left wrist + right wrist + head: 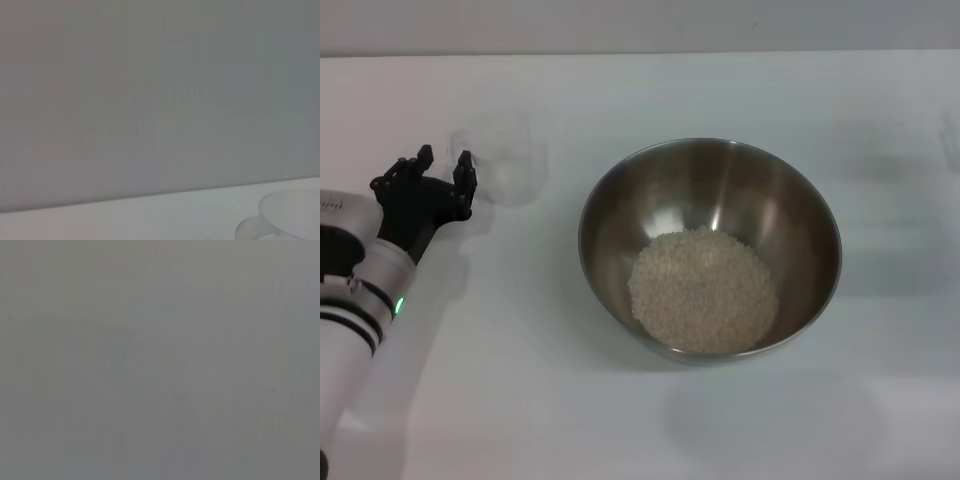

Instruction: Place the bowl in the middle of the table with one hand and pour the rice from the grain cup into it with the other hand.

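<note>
Bowl [710, 250]: round, polished stainless steel, deep mirror-like interior; sits approx. mid-table [520, 400]. Rice [703, 290]: pale granular heap in bowl bottom. Table: flat, plain white. Grain cup [505, 160]: small, clear frosted plastic w/ side handle, upright toward far-left corner; looks empty. L gripper [444, 168]: black fingers spread, holding nothing, just beside cup on its left-edge side. R gripper: out of view.

Silver bowl [620, 210], off-white rice [703, 290]
</note>
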Robot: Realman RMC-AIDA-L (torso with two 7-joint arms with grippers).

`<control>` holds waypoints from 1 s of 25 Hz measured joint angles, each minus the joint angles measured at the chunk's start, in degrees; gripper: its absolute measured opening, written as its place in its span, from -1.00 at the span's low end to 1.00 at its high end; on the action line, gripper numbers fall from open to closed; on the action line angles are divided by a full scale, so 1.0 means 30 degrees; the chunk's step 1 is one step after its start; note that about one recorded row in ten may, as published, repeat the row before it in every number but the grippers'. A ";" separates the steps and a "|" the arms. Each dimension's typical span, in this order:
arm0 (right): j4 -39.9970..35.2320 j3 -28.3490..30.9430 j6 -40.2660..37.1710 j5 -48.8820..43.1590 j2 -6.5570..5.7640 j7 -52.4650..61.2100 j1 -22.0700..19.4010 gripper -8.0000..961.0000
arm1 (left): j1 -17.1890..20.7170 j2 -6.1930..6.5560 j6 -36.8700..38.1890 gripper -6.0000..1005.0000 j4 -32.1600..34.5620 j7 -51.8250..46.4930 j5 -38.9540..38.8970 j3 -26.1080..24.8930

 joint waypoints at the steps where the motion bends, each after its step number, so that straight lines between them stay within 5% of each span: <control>1: -0.0014 0.0001 -0.0001 0.0000 0.0001 0.0001 -0.0012 0.02 | 0.0108 0.0000 0.0164 -0.54 -0.0025 -0.0002 0.0097 0.0015; 11: 0.0058 0.0017 0.0000 0.0011 0.0094 0.0000 -0.0273 0.02 | 0.2389 -0.0002 0.4552 0.50 -0.0230 -0.0656 0.0543 0.0571; 17: 0.0774 0.0030 -0.0022 0.0071 0.0139 0.0001 -0.0358 0.02 | 0.2930 -0.0079 0.9373 0.59 -0.0081 -0.2033 0.0562 0.1226; 25: 0.1712 -0.0025 0.0596 0.0227 0.0291 0.0001 -0.0487 0.02 | 0.2190 -0.0087 1.0078 0.59 0.0034 -0.2061 0.0561 0.1145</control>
